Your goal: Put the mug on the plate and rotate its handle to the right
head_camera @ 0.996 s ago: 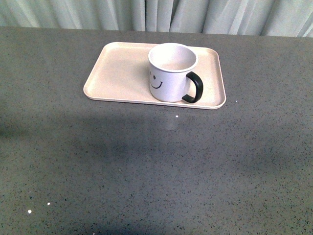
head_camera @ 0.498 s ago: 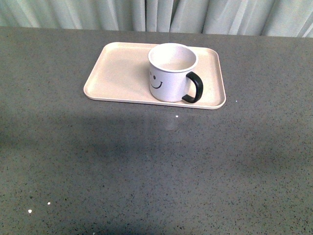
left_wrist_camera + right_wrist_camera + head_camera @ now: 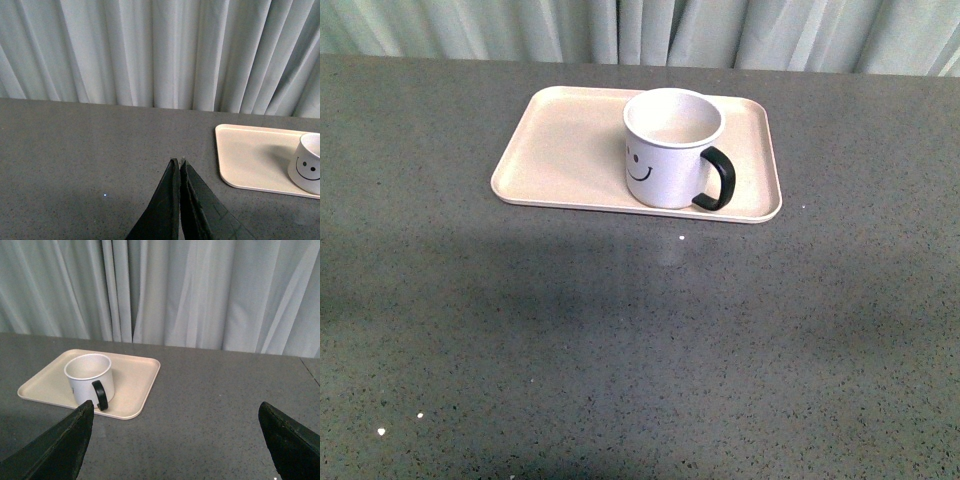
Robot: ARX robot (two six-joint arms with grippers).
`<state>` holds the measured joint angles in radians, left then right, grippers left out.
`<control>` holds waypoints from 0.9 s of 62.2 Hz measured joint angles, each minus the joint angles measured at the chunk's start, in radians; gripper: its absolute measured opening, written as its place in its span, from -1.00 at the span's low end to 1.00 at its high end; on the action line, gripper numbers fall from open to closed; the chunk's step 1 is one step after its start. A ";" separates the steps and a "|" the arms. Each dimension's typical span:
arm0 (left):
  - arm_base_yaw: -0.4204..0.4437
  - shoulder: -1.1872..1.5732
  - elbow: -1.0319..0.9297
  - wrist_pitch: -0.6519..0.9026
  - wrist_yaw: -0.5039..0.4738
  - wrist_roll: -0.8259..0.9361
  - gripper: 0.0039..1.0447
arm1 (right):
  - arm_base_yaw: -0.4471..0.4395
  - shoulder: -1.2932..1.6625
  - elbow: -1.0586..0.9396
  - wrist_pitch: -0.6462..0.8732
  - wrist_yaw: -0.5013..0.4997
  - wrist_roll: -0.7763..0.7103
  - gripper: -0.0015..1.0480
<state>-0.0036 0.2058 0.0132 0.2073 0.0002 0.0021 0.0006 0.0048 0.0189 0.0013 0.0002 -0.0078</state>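
The white mug (image 3: 670, 150) with a black smiley face stands upright on the right part of the pinkish-beige plate (image 3: 560, 150). Its black handle (image 3: 717, 180) points to the front right. Neither arm shows in the front view. In the left wrist view my left gripper (image 3: 178, 162) is shut and empty, above the table, well apart from the plate (image 3: 250, 155) and the mug (image 3: 307, 162). In the right wrist view my right gripper (image 3: 175, 415) is open and empty, back from the plate (image 3: 132, 385); the mug (image 3: 90, 377) shows its handle (image 3: 100, 394).
A dark grey speckled table (image 3: 640, 340) bears the plate. A pale pleated curtain (image 3: 640, 30) hangs along the table's far edge.
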 joint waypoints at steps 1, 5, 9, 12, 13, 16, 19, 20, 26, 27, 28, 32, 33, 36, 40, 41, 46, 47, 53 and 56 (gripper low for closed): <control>0.000 -0.005 0.000 -0.005 0.000 0.000 -0.98 | 0.000 0.000 0.000 0.000 0.000 0.000 0.82; 0.000 -0.019 0.000 -0.019 0.000 0.000 -0.98 | 0.000 0.000 0.000 0.000 0.000 0.000 0.82; 0.000 -0.058 0.000 -0.063 0.000 0.000 -0.98 | 0.000 0.000 0.000 0.000 0.000 0.000 0.82; 0.000 -0.129 0.000 -0.164 0.000 0.000 -0.98 | 0.000 0.000 0.000 0.000 0.000 0.000 0.82; 0.000 -0.141 0.000 -0.176 0.000 0.000 -0.98 | 0.000 0.000 0.000 0.000 0.000 0.000 0.82; 0.000 -0.182 0.000 -0.201 0.000 0.000 -0.98 | 0.000 0.000 0.000 0.000 0.000 0.000 0.82; 0.000 -0.187 0.000 -0.201 0.000 0.000 -0.98 | 0.000 0.000 0.000 0.000 0.000 0.000 0.82; 0.000 -0.187 0.000 -0.204 -0.002 0.000 -0.98 | 0.000 0.000 0.000 0.000 0.000 0.000 0.82; 0.002 -0.189 0.000 -0.208 0.000 0.000 -0.98 | 0.000 0.000 0.000 0.000 0.000 0.000 0.82; 0.002 -0.189 0.000 -0.208 0.000 0.000 -0.98 | 0.000 0.000 0.000 0.000 0.000 0.000 0.82; 0.002 -0.189 0.000 -0.208 0.000 0.000 -0.98 | 0.000 0.000 0.000 0.000 0.000 0.000 0.82; 0.002 -0.189 0.000 -0.208 0.000 0.000 -0.98 | 0.000 0.000 0.000 0.000 0.000 0.000 0.82; 0.002 -0.189 0.000 -0.208 0.000 -0.001 -0.94 | 0.000 0.000 0.000 0.000 0.000 0.000 0.82; 0.002 -0.189 0.000 -0.208 0.000 -0.001 -0.77 | 0.000 0.000 0.000 0.000 0.000 0.000 0.82; 0.002 -0.189 0.000 -0.208 0.000 0.000 -0.53 | 0.000 0.000 0.000 0.000 0.000 0.000 0.82; 0.002 -0.189 0.000 -0.208 0.000 0.000 -0.46 | 0.000 0.000 0.000 0.000 0.000 0.000 0.82; 0.002 -0.189 0.000 -0.208 0.000 0.000 -0.18 | -0.029 0.048 0.035 -0.090 -0.100 -0.003 0.82; 0.002 -0.189 0.000 -0.208 -0.002 0.000 -0.11 | -0.058 0.100 0.072 -0.179 -0.179 -0.007 0.82; 0.002 -0.189 0.000 -0.208 0.001 0.000 0.19 | -0.204 0.456 0.261 -0.410 -0.437 -0.028 0.82; 0.002 -0.189 0.000 -0.208 0.000 0.000 0.40 | -0.265 0.661 0.369 -0.349 -0.472 -0.042 0.82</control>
<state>-0.0021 0.0166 0.0135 -0.0002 0.0002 0.0017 -0.2646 0.6659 0.3882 -0.3473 -0.4717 -0.0498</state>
